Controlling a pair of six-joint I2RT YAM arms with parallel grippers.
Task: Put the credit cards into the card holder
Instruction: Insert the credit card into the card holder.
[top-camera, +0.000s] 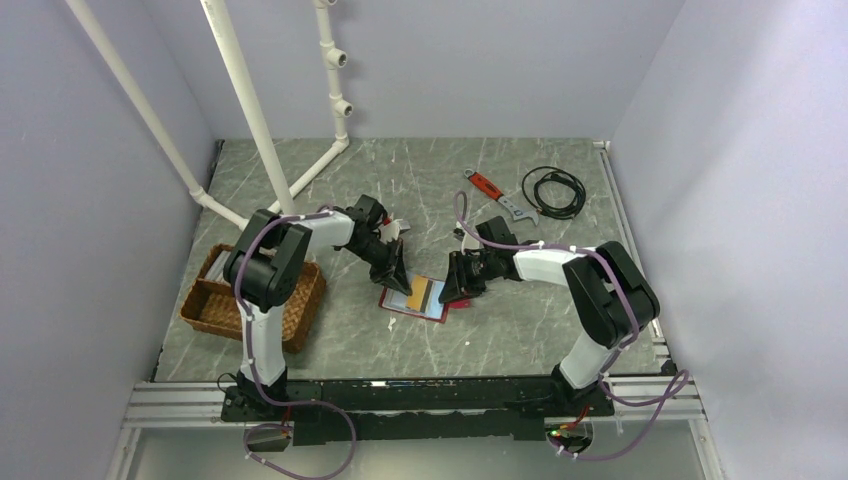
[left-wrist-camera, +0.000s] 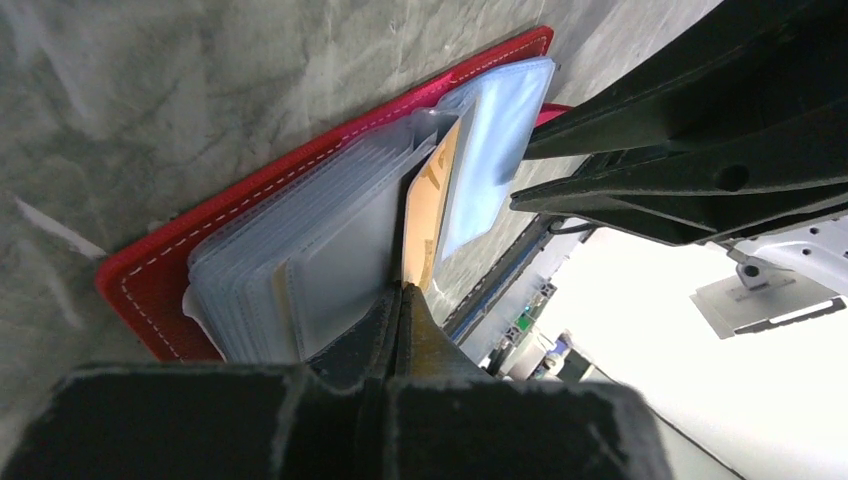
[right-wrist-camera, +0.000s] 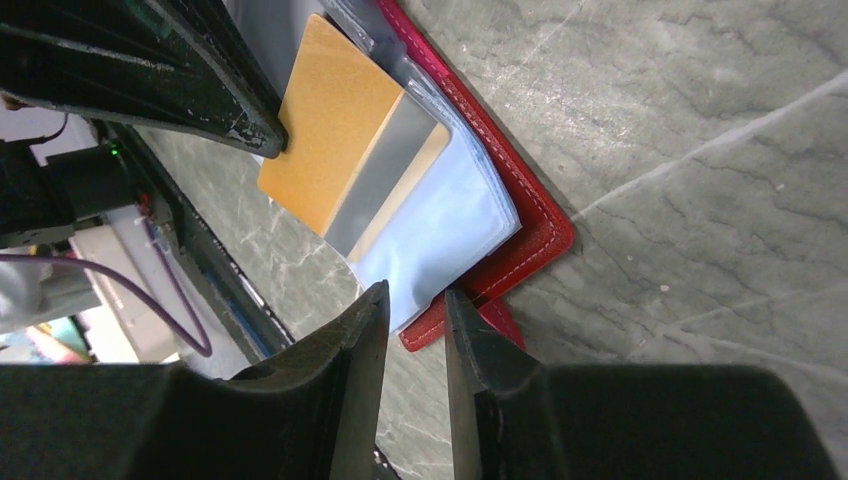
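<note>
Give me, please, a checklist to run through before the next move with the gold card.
1. Holder open, sleeves exposed: ok.
2. Left gripper shut on gold card at its edge: ok.
3. Card tilted against the light blue sleeve: ok.
4. Card inside one pocket: cannot tell.
5. Right gripper gripping the holder's corner: cannot tell; its jaws straddle the corner with a gap.
</note>
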